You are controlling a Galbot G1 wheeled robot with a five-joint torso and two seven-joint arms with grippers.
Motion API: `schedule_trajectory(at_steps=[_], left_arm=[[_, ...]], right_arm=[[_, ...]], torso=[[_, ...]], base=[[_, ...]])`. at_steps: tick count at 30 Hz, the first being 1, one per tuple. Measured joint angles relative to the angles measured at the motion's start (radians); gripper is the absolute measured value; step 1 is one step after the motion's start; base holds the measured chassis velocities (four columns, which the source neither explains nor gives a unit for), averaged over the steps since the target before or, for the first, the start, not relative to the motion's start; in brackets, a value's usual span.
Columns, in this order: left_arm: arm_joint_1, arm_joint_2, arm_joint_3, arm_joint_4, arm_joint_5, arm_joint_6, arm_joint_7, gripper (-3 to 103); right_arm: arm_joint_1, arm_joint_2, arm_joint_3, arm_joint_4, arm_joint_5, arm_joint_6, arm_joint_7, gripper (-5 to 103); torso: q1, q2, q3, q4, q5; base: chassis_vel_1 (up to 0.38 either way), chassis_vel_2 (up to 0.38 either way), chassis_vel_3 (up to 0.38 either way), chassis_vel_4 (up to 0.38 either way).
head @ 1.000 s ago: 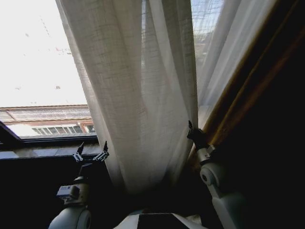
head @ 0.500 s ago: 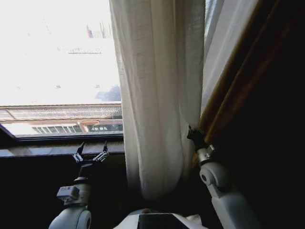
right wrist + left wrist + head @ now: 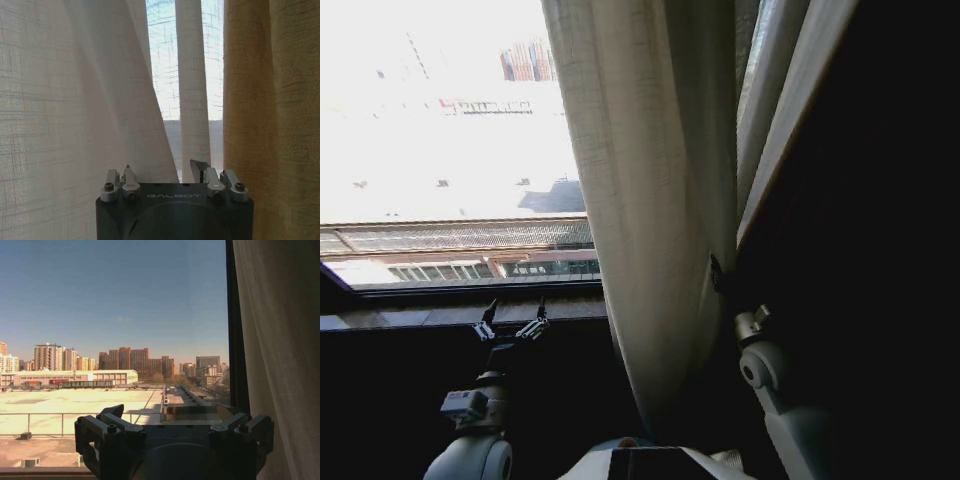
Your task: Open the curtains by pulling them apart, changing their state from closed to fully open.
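Hanging bunched, sheer pleated curtains [image 3: 650, 200] perhaps touch right gripper [image 3: 165, 172], fingers spread; left gripper [image 3: 510, 320] likewise spread.

I see the curtains [image 3: 75, 110] as sheer, coarse-woven matt cloth just ahead of my right hand [image 3: 167, 172], whose body is matt black plastic.

**An upper-floor room at a city window**

This is an indoor room set high in a building, though whether home or office cannot be told. Sheer white curtains [image 3: 650, 200] hang bunched beside a large pane with a black window frame [image 3: 235, 325] and a dark sill [image 3: 460, 312]. Outside lie a flat rooftop [image 3: 75, 400] with a railing, and beyond it a skyline of apartment blocks [image 3: 135, 362] under clear blue sky.
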Motion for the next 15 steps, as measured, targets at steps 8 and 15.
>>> schedule_trajectory(at_steps=[8,15], left_arm=[[0.001,0.000,-0.002,0.001,-0.002,-0.003,0.000,100],[0.002,-0.001,-0.001,0.002,-0.003,-0.003,0.000,100]], right_arm=[[-0.005,0.001,-0.003,0.004,0.000,0.000,-0.002,83],[-0.034,0.001,-0.014,0.024,-0.009,0.000,-0.008,100]], torso=[[0.000,0.000,0.000,0.0000,0.0002],[0.000,0.000,0.000,0.0000,0.0002]], base=[[0.000,0.000,0.000,0.000],[0.000,0.000,0.000,0.000]])
